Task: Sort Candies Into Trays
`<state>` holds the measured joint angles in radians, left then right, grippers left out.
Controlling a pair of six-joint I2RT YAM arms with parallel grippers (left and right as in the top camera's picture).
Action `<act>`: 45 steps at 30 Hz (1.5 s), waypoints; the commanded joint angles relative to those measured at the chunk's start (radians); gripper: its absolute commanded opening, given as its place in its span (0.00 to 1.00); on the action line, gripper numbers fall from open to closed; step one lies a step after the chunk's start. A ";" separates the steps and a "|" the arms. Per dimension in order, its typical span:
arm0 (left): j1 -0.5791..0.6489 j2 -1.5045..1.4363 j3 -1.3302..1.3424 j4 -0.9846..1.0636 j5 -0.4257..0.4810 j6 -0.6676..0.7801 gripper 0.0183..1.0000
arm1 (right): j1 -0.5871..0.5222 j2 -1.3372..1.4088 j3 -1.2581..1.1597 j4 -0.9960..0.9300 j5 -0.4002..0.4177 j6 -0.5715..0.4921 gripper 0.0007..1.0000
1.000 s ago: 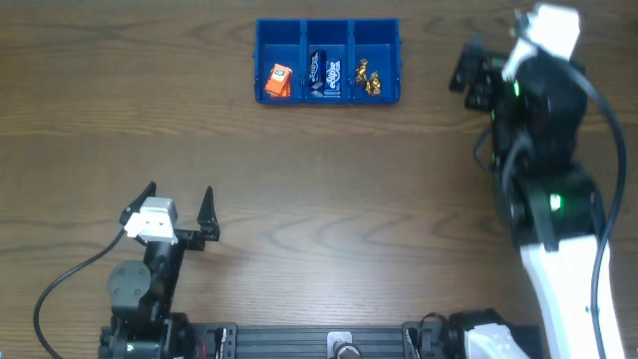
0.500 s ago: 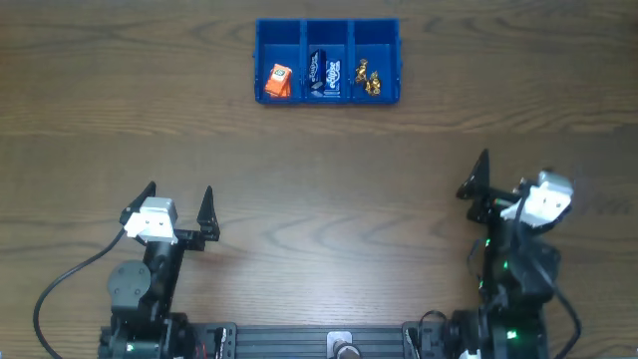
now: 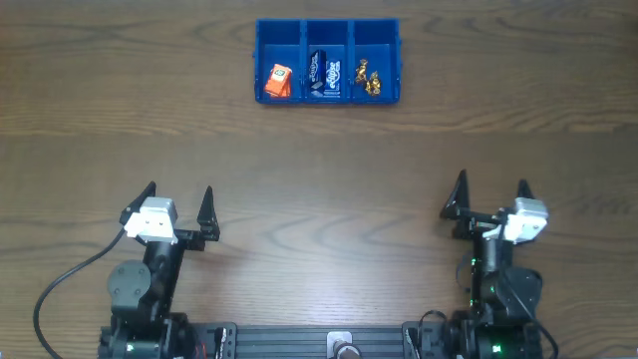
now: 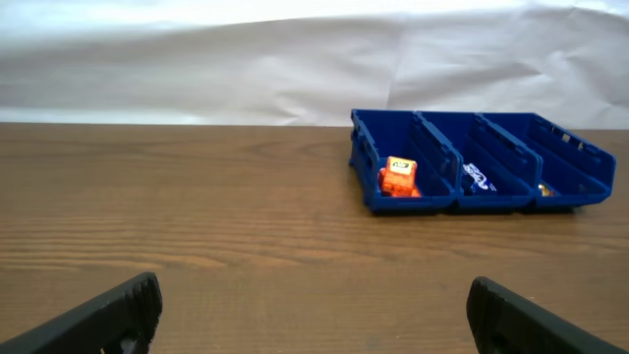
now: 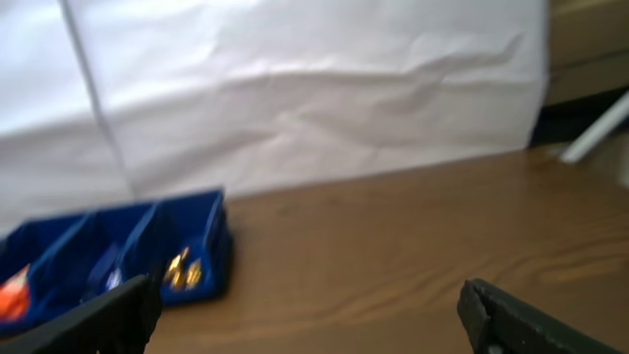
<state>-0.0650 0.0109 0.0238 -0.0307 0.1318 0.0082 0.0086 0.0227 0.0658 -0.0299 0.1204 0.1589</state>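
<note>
The right pincer [image 3: 490, 187] has withdrawn from beside the tray [image 3: 329, 22] to its base and stands wide open and empty, as does the left pincer [image 3: 178, 191], with the orange candy [image 3: 278, 81], blue candy [image 3: 320, 73] and gold candies [image 3: 367, 77] binned separately well ahead of both, so sorting appears complete.

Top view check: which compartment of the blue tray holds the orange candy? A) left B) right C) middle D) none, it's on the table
A: the orange candy lies in the left compartment of the blue tray, the blue candy in the middle one, the gold candies in the right.
</note>
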 commanded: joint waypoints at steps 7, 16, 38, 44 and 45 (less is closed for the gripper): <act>0.006 -0.006 -0.019 -0.035 0.015 0.015 1.00 | 0.004 -0.020 -0.058 -0.052 -0.116 -0.106 1.00; 0.006 -0.006 -0.019 -0.035 0.015 0.015 1.00 | 0.004 -0.020 -0.058 -0.051 -0.114 -0.108 1.00; 0.006 -0.006 -0.019 -0.035 0.015 0.015 1.00 | -0.119 -0.020 -0.058 -0.051 -0.115 -0.108 1.00; 0.007 -0.006 -0.019 -0.035 0.015 0.015 1.00 | -0.133 -0.020 -0.058 -0.052 -0.115 -0.108 1.00; 0.006 -0.006 -0.019 -0.035 0.015 0.015 1.00 | -0.130 -0.020 -0.058 -0.052 -0.115 -0.108 1.00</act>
<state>-0.0650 0.0109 0.0238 -0.0307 0.1318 0.0086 -0.1196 0.0109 0.0116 -0.0780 0.0139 0.0631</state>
